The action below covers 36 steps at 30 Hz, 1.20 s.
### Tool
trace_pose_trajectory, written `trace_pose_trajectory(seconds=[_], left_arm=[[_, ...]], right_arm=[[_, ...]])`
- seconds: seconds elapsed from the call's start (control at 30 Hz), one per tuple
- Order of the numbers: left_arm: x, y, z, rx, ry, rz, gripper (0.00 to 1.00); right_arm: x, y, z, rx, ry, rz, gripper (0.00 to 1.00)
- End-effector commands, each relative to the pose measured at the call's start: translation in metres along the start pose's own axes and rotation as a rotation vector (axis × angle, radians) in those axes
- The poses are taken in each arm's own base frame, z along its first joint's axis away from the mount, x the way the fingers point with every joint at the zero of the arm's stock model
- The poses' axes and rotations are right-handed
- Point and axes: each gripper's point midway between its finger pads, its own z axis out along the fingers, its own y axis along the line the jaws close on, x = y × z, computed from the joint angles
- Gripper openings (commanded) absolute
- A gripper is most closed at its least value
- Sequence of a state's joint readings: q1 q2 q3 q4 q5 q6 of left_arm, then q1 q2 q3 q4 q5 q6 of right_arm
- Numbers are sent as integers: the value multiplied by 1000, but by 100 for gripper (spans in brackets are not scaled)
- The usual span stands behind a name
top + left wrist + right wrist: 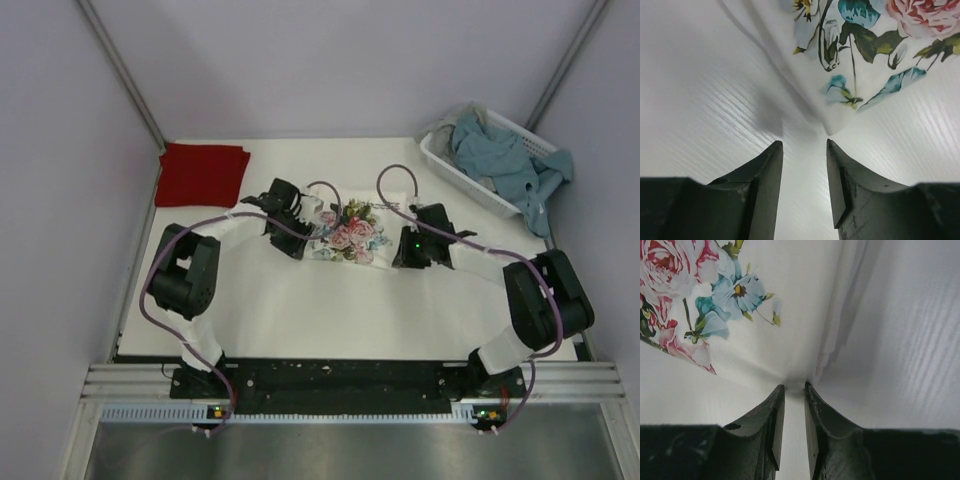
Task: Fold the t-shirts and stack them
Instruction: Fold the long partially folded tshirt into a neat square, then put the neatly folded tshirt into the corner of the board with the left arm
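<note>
The white t-shirt lies folded on the table, its pink-rose floral print [350, 232] between my two grippers. The print also shows in the left wrist view [860, 45] and the right wrist view [685, 300]. My left gripper [300, 238] is open and low, and a folded point of the white cloth [827, 127] lies just beyond its tips [804, 145]. My right gripper [405, 250] has its jaws slightly apart, and a fold of the cloth [840, 330] meets its tips [794, 387]. The dark red t-shirt [200, 172] lies folded at the far left corner.
A white slotted basket [445, 165] with crumpled blue cloth [505, 160] stands at the far right corner. Purple-grey walls close in the table on three sides. Both arm bases sit at the near edge.
</note>
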<state>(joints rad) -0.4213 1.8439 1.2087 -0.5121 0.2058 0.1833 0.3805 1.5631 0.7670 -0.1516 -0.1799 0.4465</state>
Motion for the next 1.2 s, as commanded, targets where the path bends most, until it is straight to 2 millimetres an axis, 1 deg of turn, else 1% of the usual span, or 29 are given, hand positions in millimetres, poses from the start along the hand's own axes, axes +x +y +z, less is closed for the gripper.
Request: trace_pose_trajectory(seconds=[0.0,0.03,0.1,0.17,0.2,0.23,0.27,0.3,0.4,0.47,0.57,0.63,0.73,0.83,0.9,1.0,1.03,1.1,1.17], left_arm=[[-31,-16,-54,86,-136,34,47],[-42,-17,-65,107,-183,20,49],[-67,-12,-78,117,-276,-27,54],[-91,-2,-81,109,-342,-93,58],[-99,2,-76,110,-349,-125,69],[-105,6,-64,110,-331,-155,82],[-111,7,-58,116,-320,-199,94],[-112,9,-47,126,-296,-226,99],[-118,16,-23,127,-262,-285,99],[-121,22,-8,121,-249,-315,99],[-131,27,5,124,-253,-339,99],[-133,28,15,135,-236,-363,99],[-138,19,28,206,-225,-381,98],[-137,8,39,277,-189,-409,93],[-134,0,45,328,-166,-424,88],[-130,-6,52,368,-141,-445,79],[-129,-8,54,385,-134,-447,74],[-131,-12,53,416,-132,-450,59],[-138,-14,47,438,-155,-439,37]], right_arm=[[-22,-21,-25,75,-52,7,29],[-34,-20,-31,75,-80,5,34],[-55,-23,-38,82,-125,4,41],[-72,-27,-41,88,-150,18,45],[-79,-28,-41,87,-157,26,46],[-87,-29,-41,85,-166,29,47],[-92,-29,-39,85,-168,31,48],[-98,-29,-37,85,-173,32,48],[-105,-28,-30,79,-163,28,50],[-106,-28,-26,72,-156,28,50],[-103,-30,-22,76,-147,29,50],[-100,-32,-18,78,-139,30,50],[-97,-32,-13,69,-124,34,50],[-93,-33,-9,67,-114,37,50],[-93,-32,-9,63,-116,35,50],[-95,-33,-12,68,-127,32,51],[-96,-33,-13,69,-132,29,51],[-98,-32,-16,66,-142,24,51],[-100,-30,-21,65,-154,17,51]])
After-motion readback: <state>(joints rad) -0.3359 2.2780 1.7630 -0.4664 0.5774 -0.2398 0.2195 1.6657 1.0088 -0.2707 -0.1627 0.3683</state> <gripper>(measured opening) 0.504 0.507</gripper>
